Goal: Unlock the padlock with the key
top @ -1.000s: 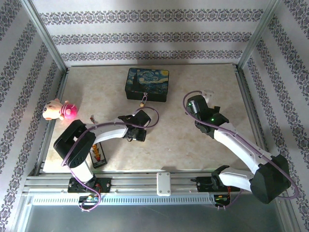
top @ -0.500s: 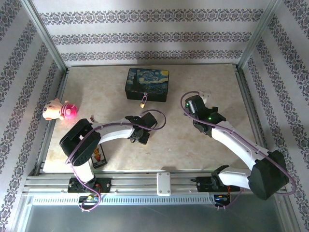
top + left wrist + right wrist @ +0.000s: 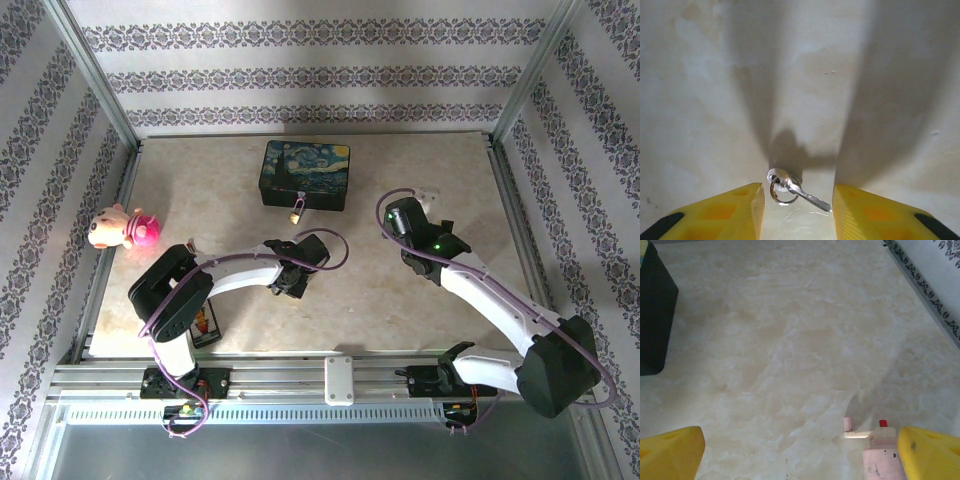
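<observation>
Key [image 3: 799, 190]: flat on table [image 3: 805, 75], between my left end effector [image 3: 797, 215] fingers, narrow, not clamped.
Padlock [image 3: 296, 213]: at box [image 3: 305, 173] front, well apart.
Right end effector [image 3: 800, 452]: wide; bare table ahead.

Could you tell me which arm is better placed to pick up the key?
Left. Its gripper hangs just above the table, the key lying between its open jaws. The right gripper hangs open farther right, by a small pink object.
</observation>
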Available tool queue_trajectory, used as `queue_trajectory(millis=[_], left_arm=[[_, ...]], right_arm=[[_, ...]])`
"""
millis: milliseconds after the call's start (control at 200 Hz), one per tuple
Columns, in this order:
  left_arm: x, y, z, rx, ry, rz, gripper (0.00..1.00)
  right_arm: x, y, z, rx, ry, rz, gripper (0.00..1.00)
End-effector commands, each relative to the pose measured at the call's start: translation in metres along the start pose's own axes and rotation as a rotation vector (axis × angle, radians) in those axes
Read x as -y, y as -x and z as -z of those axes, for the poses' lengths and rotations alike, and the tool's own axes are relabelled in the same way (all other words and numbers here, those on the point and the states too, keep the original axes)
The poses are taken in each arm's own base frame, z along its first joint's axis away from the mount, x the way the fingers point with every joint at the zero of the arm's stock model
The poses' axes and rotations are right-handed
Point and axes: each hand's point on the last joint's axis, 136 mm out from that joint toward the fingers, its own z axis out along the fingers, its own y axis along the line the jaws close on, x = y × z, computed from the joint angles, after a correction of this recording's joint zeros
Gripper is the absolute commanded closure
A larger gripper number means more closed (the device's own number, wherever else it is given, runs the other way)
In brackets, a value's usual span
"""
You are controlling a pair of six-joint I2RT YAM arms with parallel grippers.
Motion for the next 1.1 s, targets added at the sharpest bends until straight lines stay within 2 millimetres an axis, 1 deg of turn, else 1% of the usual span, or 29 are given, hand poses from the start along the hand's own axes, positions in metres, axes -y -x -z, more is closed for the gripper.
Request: queue_trajectory(millis=[0, 225, 400, 565, 760, 840, 924, 994, 1094], left_arm=[[-0.012, -0.013, -0.001, -0.053, 0.065, -0.047, 0.68], [-0.011, -0.007, 0.004, -0.033, 0.052, -0.045, 0.78], [-0.015, 0.001, 0.011, -0.003, 0.067, -0.039, 0.89], [-0.017, 0.003, 0.011, 0.001, 0.068, -0.028, 1.00], [-0.013, 0.006, 0.015, 0.011, 0.014, -0.003, 1.00], [-0.010, 0.009, 0.020, 0.028, -0.034, -0.001, 1.00], [-0.004, 0.015, 0.031, 0.061, -0.119, -0.009, 1.00], [0.009, 0.018, 0.041, 0.082, -0.253, -0.026, 1.00], [0.026, 0.022, 0.055, 0.092, -0.452, -0.031, 1.00]], right_arm=[[0.002, 0.004, 0.004, 0.027, -0.013, -0.003, 0.02], [0.001, 0.003, 0.003, 0.021, -0.013, -0.002, 0.02], [0.001, 0.003, 0.003, 0.022, -0.015, 0.001, 0.02], [0.000, 0.003, 0.003, 0.020, -0.013, 0.009, 0.02], [-0.002, 0.005, 0.007, 0.031, -0.003, 0.024, 0.02], [-0.004, 0.006, 0.008, 0.033, 0.011, 0.034, 0.02], [-0.010, 0.006, 0.009, 0.027, 0.041, 0.050, 0.02], [-0.017, 0.003, 0.009, 0.015, 0.081, 0.063, 0.02], [-0.035, -0.005, 0.009, -0.019, 0.182, 0.089, 0.02]])
